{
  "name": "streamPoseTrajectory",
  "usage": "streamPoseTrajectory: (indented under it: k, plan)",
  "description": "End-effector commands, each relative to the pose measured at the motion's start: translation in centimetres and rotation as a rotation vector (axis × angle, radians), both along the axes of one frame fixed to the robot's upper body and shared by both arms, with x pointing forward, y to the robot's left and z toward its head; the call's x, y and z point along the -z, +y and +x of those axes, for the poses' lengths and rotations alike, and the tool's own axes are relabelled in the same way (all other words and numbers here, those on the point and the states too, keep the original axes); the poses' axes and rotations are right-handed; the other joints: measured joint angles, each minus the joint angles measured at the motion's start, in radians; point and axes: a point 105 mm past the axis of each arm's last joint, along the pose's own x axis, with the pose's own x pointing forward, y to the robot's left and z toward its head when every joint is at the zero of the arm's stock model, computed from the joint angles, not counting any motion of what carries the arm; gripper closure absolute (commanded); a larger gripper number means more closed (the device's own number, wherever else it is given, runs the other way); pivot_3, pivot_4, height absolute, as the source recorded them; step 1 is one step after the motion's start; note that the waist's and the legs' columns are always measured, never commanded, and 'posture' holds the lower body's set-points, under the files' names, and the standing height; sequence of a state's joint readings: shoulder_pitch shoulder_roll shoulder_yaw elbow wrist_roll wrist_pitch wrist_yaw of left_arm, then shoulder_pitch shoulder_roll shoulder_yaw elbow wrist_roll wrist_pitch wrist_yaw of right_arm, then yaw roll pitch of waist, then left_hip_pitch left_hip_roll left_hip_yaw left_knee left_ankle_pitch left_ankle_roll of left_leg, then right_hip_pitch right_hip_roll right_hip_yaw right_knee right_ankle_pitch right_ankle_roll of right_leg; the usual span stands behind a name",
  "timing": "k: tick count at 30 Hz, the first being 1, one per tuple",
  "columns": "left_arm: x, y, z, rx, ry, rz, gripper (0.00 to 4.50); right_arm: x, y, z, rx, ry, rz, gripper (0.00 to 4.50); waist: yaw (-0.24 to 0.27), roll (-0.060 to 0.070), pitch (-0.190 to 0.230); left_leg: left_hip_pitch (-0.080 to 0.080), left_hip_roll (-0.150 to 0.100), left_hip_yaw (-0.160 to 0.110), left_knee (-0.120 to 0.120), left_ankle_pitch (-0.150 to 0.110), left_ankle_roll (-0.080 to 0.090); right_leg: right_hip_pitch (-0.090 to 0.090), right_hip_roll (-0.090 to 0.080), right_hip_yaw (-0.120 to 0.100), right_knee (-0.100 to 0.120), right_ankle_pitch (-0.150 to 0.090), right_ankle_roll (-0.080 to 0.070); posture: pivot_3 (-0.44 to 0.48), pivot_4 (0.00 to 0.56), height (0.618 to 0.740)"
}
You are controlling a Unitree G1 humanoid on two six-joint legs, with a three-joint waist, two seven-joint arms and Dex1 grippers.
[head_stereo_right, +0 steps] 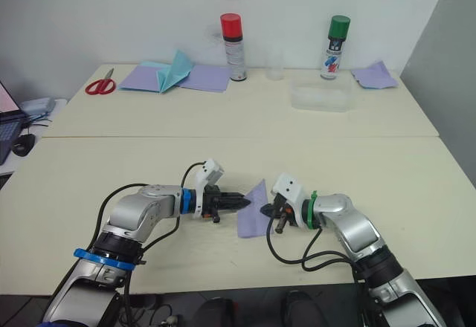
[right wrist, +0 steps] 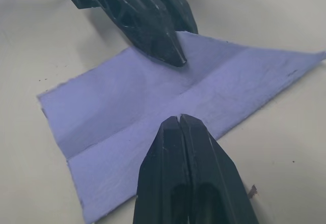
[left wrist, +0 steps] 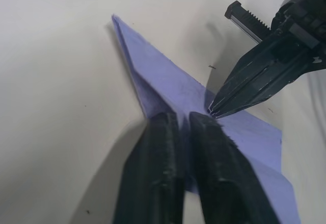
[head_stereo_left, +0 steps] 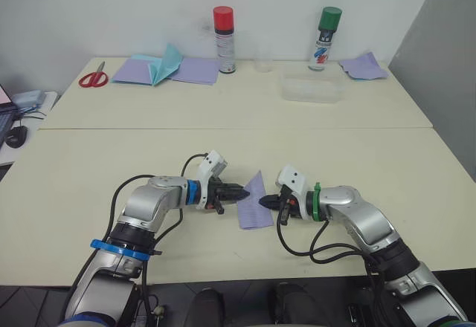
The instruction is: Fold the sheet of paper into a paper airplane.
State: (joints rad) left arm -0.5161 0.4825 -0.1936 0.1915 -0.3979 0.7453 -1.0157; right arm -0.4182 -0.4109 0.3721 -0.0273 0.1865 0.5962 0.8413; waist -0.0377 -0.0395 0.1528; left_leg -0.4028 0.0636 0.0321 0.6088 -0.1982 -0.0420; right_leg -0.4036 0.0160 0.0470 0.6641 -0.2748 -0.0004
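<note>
While crease sets, right gripper (head_stereo_left: pixel 262 202), closed empty, presses on sheet of paper (head_stereo_left: pixel 255 206) and left gripper closes on its raised edge.

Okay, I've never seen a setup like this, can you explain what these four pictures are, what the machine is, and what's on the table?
It is a humanoid robot with two arms, each ending in a gripper of two black fingers. Two pictures come from cameras on its head, looking down over the arms. The other two come from a camera on each wrist, looking along that gripper's fingers.

On the near table lies a purple sheet of paper, partly folded to a point. The right gripper is closed, tips pressing on the paper; the left gripper is closing on the paper's raised edge.

On the far table: red scissors, flat purple sheets, a teal folded paper, two spray cans, a clear tray and another purple sheet.
</note>
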Motion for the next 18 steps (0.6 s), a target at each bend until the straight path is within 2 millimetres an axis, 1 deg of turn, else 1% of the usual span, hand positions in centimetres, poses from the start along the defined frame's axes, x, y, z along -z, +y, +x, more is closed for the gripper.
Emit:
streamPoseTrajectory:
  k: [1, 3, 5, 8, 9, 11, 13, 15, 18]
  plan:
    - [-1.0, -0.4, 0.1, -0.001, -0.007, -0.037, 4.47, 1.5, -1.1, 0.4, 0.078, 0.025, -0.051, 4.5, 0.0, 0.0, 0.0, 0.0, 0.0, 0.0, 0.0, 0.0, 0.0, 0.0, 0.0, 0.0, 0.0, 0.0, 0.0, 0.0, 0.15, 0.74]
    - [-0.7, -0.2, 0.1, -0.024, 0.006, -0.029, 4.47, 0.5, -1.0, 0.7, 0.086, -0.002, 0.007, 4.5, 0.0, 0.0, 0.0, 0.0, 0.0, 0.0, 0.0, 0.0, 0.0, 0.0, 0.0, 0.0, 0.0, 0.0, 0.0, 0.0, 0.15, 0.74]
    - [-0.5, 0.0, 0.0, -0.051, 0.024, -0.04, 4.47, -1.1, -1.1, 1.0, 0.089, -0.058, 0.074, 4.5, 0.001, 0.001, 0.0, 0.0, 0.0, 0.0, 0.0, 0.0, 0.0, 0.0, 0.0, 0.0, 0.0, 0.0, 0.0, 0.0, 0.15, 0.74]
    - [-0.9, 0.1, -0.5, -0.12, 0.074, -0.086, 4.47, -4.1, -1.5, 1.0, 0.093, -0.113, 0.188, 4.5, 0.002, 0.001, 0.001, -0.006, -0.001, 0.0, 0.001, 0.0, 0.0, -0.003, 0.0, -0.001, 0.0, 0.0, 0.001, 0.0, 0.15, 0.74]
    - [-1.2, 0.3, -0.5, -0.178, 0.104, -0.115, 4.47, -4.9, -1.7, 0.7, 0.078, -0.136, 0.206, 4.5, 0.002, 0.001, 0.001, -0.009, -0.001, 0.0, 0.001, 0.0, 0.0, -0.005, 0.0, -0.001, 0.0, 0.0, 0.001, 0.0, 0.15, 0.74]
    - [-1.7, 1.0, -0.6, -0.358, 0.174, -0.15, 4.47, -6.3, -2.2, 0.2, 0.059, -0.196, 0.221, 4.5, 0.003, 0.002, 0.002, -0.015, -0.001, -0.001, 0.001, 0.0, 0.0, -0.01, 0.0, -0.001, 0.0, 0.001, 0.001, 0.0, 0.15, 0.74]
    - [-1.8, 1.4, -1.0, -0.479, 0.227, -0.152, 4.47, -6.7, -2.5, -0.2, 0.051, -0.223, 0.222, 4.5, 0.006, 0.001, 0.002, -0.018, -0.001, -0.002, 0.001, 0.0, 0.0, -0.01, -0.001, -0.001, 0.0, 0.001, 0.001, 0.0, 0.15, 0.74]
    - [-2.2, 1.1, -1.1, -0.592, 0.29, -0.197, 4.47, -6.8, -2.7, -0.4, 0.061, -0.233, 0.229, 4.5, 0.007, -0.001, 0.003, -0.019, -0.002, -0.003, 0.002, -0.001, -0.001, -0.01, -0.001, -0.002, -0.002, 0.001, 0.001, 0.0, 0.15, 0.74]
    - [-2.1, 0.4, -1.5, -0.725, 0.362, -0.221, 4.47, -6.5, -2.9, -0.8, 0.072, -0.231, 0.234, 4.5, 0.009, -0.003, 0.005, -0.02, -0.003, -0.004, 0.002, -0.001, -0.001, -0.009, -0.001, -0.003, -0.002, 0.001, 0.001, 0.0, 0.15, 0.74]
